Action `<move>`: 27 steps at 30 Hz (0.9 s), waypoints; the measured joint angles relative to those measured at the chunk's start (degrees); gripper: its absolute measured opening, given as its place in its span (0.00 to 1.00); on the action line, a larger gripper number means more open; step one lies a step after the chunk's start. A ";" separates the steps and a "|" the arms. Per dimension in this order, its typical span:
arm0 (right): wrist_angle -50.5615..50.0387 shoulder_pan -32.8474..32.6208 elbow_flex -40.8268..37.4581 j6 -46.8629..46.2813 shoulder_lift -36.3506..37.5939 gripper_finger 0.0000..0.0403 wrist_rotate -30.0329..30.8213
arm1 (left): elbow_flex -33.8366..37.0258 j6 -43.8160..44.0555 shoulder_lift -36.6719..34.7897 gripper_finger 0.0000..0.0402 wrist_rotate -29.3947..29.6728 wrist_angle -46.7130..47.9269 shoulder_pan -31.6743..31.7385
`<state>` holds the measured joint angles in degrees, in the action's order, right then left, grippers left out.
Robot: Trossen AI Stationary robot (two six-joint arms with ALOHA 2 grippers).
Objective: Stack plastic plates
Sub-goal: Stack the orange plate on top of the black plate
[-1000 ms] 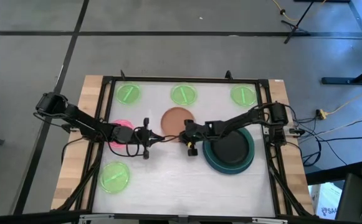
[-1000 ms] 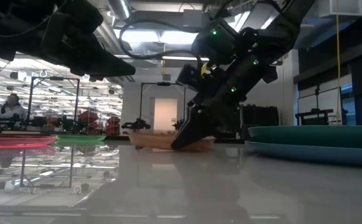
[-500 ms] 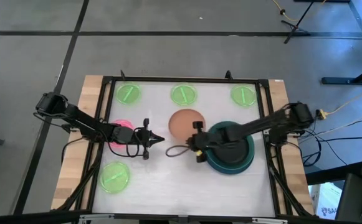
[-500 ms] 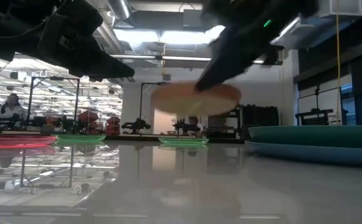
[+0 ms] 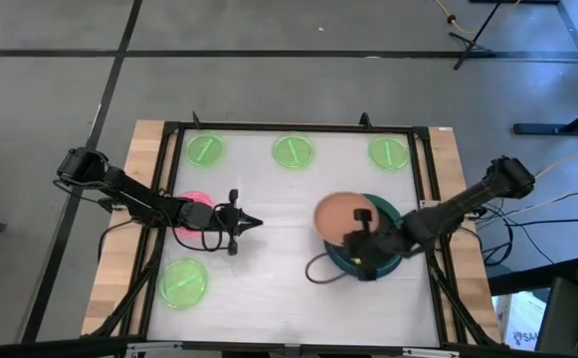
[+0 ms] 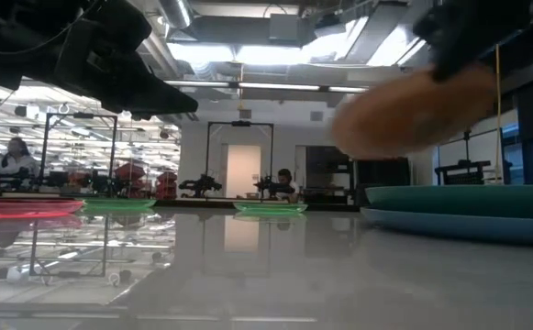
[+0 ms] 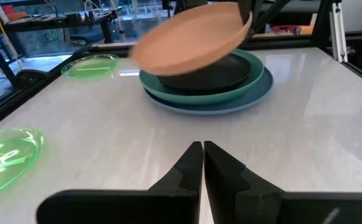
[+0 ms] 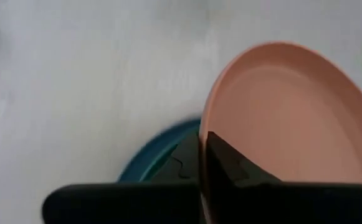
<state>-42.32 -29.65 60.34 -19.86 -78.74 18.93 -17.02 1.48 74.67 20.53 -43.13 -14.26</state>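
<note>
Looking across your tabletop [image 5: 269, 288] from the near edge, you have one small lime-green plate [image 5: 183, 282] at the near left. Behind it your left gripper [image 5: 253, 223] hangs above the white surface near the middle, its jaws closed together on nothing, as the left wrist view shows with the two dark fingers [image 7: 191, 163] touching. The small pink plate [image 5: 191, 202] lies mostly hidden under that arm.

On your right side, the right gripper [image 5: 360, 235] has its jaws clamped on the rim of the tan-orange plate [image 5: 340, 215], holding it tilted in the air over the stack. That stack sits on the right half of the tabletop: a blue plate [image 7: 255, 91] at the bottom, a dark green plate [image 7: 243, 67] on it, and a black plate [image 7: 221, 70] inside that. The tan-orange plate overlaps the stack's left edge from above; you cannot tell whether it touches the black one.

Along the far edge you see three more lime-green plates [image 5: 205, 150] [image 5: 293, 151] [image 5: 388, 151], well apart from each other.
</note>
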 joint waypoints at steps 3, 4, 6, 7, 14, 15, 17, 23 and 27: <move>-4.08 -3.67 -0.07 -4.84 0.16 0.00 0.00 | 0.00 0.01 0.00 0.02 0.00 -0.01 0.00; -4.82 -4.56 -0.07 -6.51 0.16 0.00 -0.02 | 0.00 0.02 0.00 0.02 -0.01 -0.08 0.00; -6.32 -5.91 -0.07 -10.08 0.16 0.00 -0.10 | 0.00 0.06 0.00 0.02 0.00 -0.14 0.00; -6.51 -6.44 -0.07 -11.70 0.13 0.00 -0.07 | 0.00 0.09 0.00 0.02 -0.01 -0.14 0.00; -7.36 -7.93 -1.06 -17.89 -0.59 0.02 0.36 | 0.00 0.07 0.00 0.02 -0.14 -0.12 0.00; -7.22 -7.91 -1.92 -18.98 -0.59 0.02 -0.12 | 0.00 0.04 0.00 0.02 -0.16 -0.13 -0.02; -6.95 -7.84 -4.21 -21.25 -0.61 0.03 -0.52 | 0.00 0.03 0.00 0.02 -0.19 -0.14 0.00; -1.52 -7.83 -10.15 -23.41 -0.64 0.11 -0.49 | 0.00 -1.83 0.00 0.02 -0.25 -0.57 0.00; -0.32 -7.83 -10.63 -21.81 -0.63 0.24 1.16 | -0.03 -3.32 0.00 0.04 -0.46 -0.64 0.52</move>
<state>-42.64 -37.47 49.70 -41.66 -79.37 20.08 -17.04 -1.85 74.67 20.07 -43.76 -13.74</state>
